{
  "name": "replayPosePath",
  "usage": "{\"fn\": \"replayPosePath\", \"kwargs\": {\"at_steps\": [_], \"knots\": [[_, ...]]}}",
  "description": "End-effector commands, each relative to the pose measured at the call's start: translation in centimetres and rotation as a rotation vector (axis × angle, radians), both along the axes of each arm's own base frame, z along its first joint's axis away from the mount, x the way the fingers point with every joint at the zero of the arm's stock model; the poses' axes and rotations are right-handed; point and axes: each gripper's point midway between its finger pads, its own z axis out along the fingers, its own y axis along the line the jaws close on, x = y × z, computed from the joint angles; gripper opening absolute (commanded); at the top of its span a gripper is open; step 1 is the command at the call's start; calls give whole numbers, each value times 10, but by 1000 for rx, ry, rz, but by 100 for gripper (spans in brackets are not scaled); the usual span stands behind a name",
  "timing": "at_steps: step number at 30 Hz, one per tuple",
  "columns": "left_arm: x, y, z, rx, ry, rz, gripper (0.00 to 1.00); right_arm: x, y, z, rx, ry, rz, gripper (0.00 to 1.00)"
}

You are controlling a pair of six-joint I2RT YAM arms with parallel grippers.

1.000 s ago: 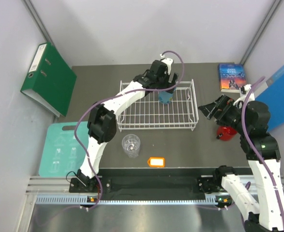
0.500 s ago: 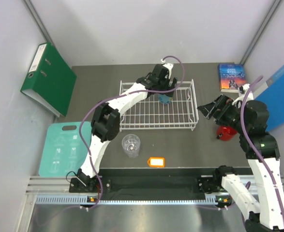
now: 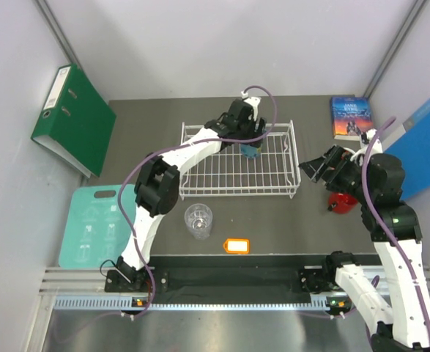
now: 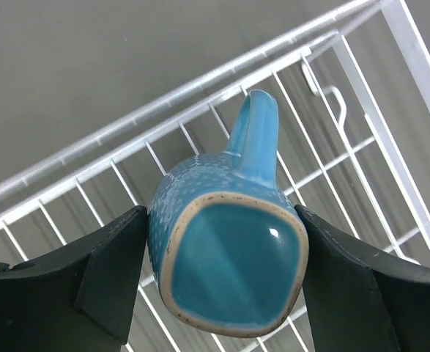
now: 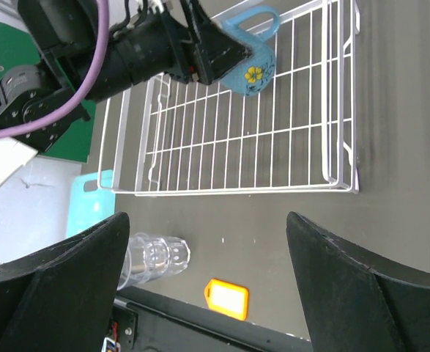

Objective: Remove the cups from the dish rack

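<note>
The light blue mug (image 4: 229,257) stands in the far part of the white dish rack (image 3: 236,195), base toward the left wrist camera, handle pointing away. My left gripper (image 4: 222,242) straddles it, a finger pressed on each side; the same mug (image 5: 247,62) shows a yellow flower in the right wrist view. The clear glass tumbler (image 3: 198,220) stands on the table in front of the rack. A red mug (image 3: 340,200) sits on the table right of the rack, partly under my right arm. Right of the rack, my right gripper (image 3: 313,167) hangs open and empty.
An orange tag (image 3: 236,245) lies near the front edge. A teal cutting board (image 3: 90,224) and a green binder (image 3: 72,117) are at the left. A book (image 3: 350,117) and a blue folder (image 3: 427,143) are at the back right.
My left gripper's fingers have come together onto the sides of the light blue mug. The right arm has barely moved.
</note>
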Motion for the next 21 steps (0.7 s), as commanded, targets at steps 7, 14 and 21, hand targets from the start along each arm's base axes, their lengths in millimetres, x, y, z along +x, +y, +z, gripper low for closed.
{"fn": "replayPosePath", "kwargs": {"at_steps": [7,14,21], "knots": [[-29,23,127,-211,-118,86,0,5,-1,20,17,-88,-20,87],[-68,31,207,-435,-163,52,0,13,5,32,75,-135,-13,88],[-112,26,228,-715,-22,-83,0,18,13,35,152,-154,4,88]]}}
